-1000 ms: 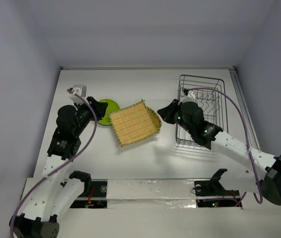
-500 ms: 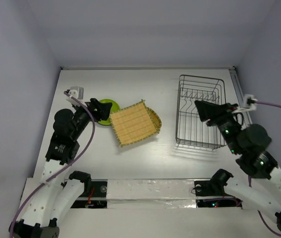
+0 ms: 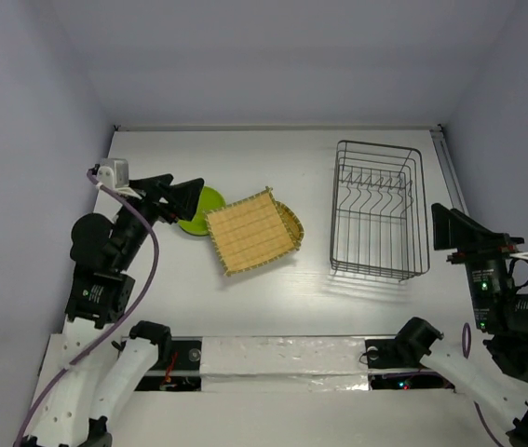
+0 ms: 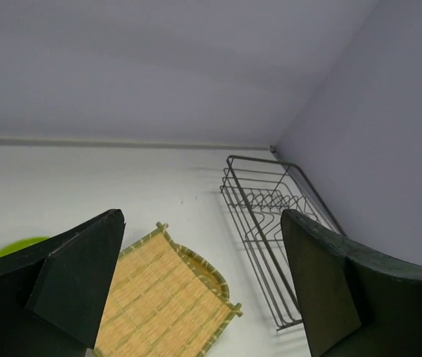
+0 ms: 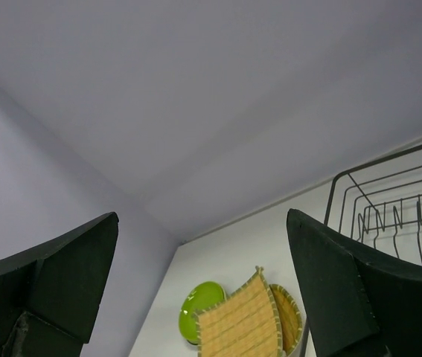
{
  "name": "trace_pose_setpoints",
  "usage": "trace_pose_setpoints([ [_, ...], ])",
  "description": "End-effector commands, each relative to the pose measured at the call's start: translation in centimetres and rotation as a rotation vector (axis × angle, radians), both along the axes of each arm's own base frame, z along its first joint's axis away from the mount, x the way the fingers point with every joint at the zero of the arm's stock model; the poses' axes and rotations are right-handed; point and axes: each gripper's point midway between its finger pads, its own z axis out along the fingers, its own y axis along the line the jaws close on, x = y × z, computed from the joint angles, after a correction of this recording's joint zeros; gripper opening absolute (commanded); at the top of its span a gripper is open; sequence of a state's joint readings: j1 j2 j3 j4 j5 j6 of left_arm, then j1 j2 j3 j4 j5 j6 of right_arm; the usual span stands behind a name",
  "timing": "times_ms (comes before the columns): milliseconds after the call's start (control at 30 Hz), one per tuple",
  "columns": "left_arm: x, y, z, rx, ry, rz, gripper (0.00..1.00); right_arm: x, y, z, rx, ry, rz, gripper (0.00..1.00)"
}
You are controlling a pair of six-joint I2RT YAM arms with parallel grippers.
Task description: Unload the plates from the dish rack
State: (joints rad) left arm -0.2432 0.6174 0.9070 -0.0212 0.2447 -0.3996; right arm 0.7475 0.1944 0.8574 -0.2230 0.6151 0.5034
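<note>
The dish rack (image 3: 380, 209) stands at the right of the table with no plates in it. The plates lie left of it: a squarish tan woven plate (image 3: 251, 231) on top of a second woven one (image 3: 292, 222), and a lime green plate (image 3: 206, 203) partly under them. My left gripper (image 3: 182, 191) hangs open above the green plate's left side. My right gripper (image 3: 453, 233) is open and empty, raised beside the rack's right side. The left wrist view shows the woven plate (image 4: 158, 297), the green plate (image 4: 17, 245) and the rack (image 4: 270, 223) beyond the open fingers.
The white table ends at a back wall and side walls. A taped strip (image 3: 282, 354) runs along the near edge between the arm bases. The right wrist view looks across to the green plate (image 5: 199, 305), the woven plate (image 5: 248, 323) and the rack (image 5: 397, 201).
Both grippers have opened. The right arm has swung from the rack's left side back to the near right. The left arm has pulled back and up from the green plate.
</note>
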Motion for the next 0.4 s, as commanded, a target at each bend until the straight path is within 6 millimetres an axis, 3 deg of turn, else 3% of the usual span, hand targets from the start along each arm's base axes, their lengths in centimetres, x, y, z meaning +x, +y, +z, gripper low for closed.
trace_pose_setpoints([
  [0, -1.4, 0.3, 2.7, -0.029, -0.053, 0.001, 0.84, 0.3, 0.1, -0.9, -0.022, 0.010, -0.007, 0.99],
  [200, -2.7, 0.8, 3.1, -0.083, -0.088, 0.009, 0.82, -1.2, 0.2, -0.2, -0.026, -0.033, 0.053, 0.98],
  [233, -2.6, 0.8, 2.4, -0.084, -0.075, 0.015, 0.82, -1.4, 0.2, -0.2, -0.035, -0.032, 0.060, 0.98],
  [367, -2.4, 0.5, 1.8, -0.106, -0.079, -0.001, 0.82, -1.6, 0.1, -1.3, -0.063, 0.002, 0.065, 0.97],
])
